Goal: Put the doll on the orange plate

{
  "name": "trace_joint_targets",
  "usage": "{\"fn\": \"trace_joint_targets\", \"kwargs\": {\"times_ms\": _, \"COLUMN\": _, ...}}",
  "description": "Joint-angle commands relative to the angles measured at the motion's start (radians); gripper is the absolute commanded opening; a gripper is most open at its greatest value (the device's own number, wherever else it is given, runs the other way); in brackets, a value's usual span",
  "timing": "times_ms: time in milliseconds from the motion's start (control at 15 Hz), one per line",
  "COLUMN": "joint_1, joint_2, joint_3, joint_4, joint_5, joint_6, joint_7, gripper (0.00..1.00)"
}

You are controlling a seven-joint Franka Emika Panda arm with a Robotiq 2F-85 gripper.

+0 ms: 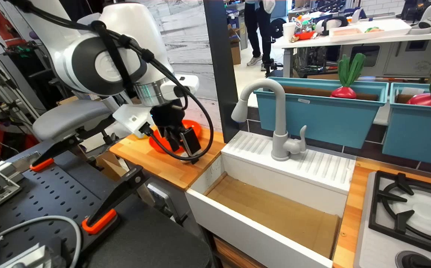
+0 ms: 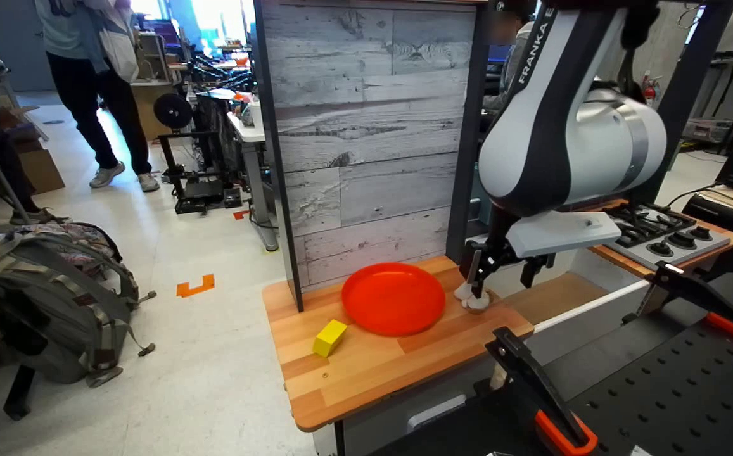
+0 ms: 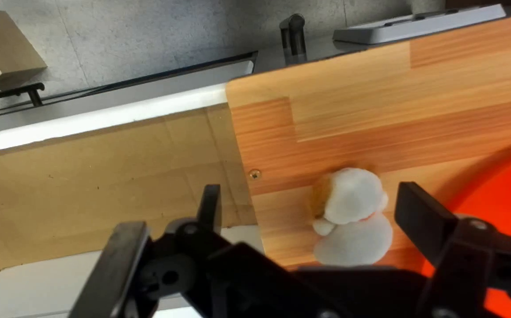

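The doll (image 3: 356, 196), a cream-white lumpy soft figure, lies on the wooden counter between the sink edge and the orange plate. It also shows in an exterior view (image 2: 471, 299), partly covered by a finger. The orange plate (image 2: 393, 299) is round with a raised rim, holds nothing, and shows at the right of the wrist view (image 3: 502, 194). My gripper (image 3: 309, 187) is open and empty above the counter. In the wrist view one finger is over the sink side, the other between doll and plate. I cannot tell whether a finger touches the doll.
A yellow block (image 2: 329, 337) stands on the counter (image 2: 366, 380) beside the plate. A panelled wall (image 2: 372, 126) rises behind the plate. The sink (image 1: 260, 234) with a grey faucet (image 1: 280, 111) adjoins the counter. A black clamp (image 2: 534, 380) sits near the counter's front edge.
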Motion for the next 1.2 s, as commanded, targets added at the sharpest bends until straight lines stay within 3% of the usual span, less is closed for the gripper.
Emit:
{"fn": "trace_joint_targets", "kwargs": {"times_ms": 0, "joint_1": 0.02, "joint_2": 0.074, "joint_3": -0.018, "joint_4": 0.083, "joint_5": -0.006, "joint_6": 0.012, "joint_7": 0.025, "gripper": 1.0}}
{"fn": "trace_joint_targets", "kwargs": {"times_ms": 267, "joint_1": 0.007, "joint_2": 0.117, "joint_3": -0.004, "joint_4": 0.139, "joint_5": 0.004, "joint_6": 0.01, "joint_7": 0.03, "gripper": 1.0}}
{"fn": "trace_joint_targets", "kwargs": {"times_ms": 333, "joint_1": 0.005, "joint_2": 0.125, "joint_3": -0.002, "joint_4": 0.148, "joint_5": 0.001, "joint_6": 0.008, "joint_7": 0.027, "gripper": 0.75}}
{"fn": "trace_joint_targets", "kwargs": {"times_ms": 467, "joint_1": 0.004, "joint_2": 0.137, "joint_3": -0.003, "joint_4": 0.163, "joint_5": 0.002, "joint_6": 0.007, "joint_7": 0.028, "gripper": 0.68}}
{"fn": "trace_joint_targets", "kwargs": {"times_ms": 1000, "joint_1": -0.012, "joint_2": 0.141, "joint_3": 0.003, "joint_4": 0.177, "joint_5": 0.004, "joint_6": 0.01, "joint_7": 0.023, "gripper": 0.06}}
{"fn": "trace_joint_targets", "kwargs": {"times_ms": 1133, "joint_1": -0.023, "joint_2": 0.119, "joint_3": 0.016, "joint_4": 0.16, "joint_5": 0.005, "joint_6": 0.019, "joint_7": 0.015, "gripper": 0.03}}
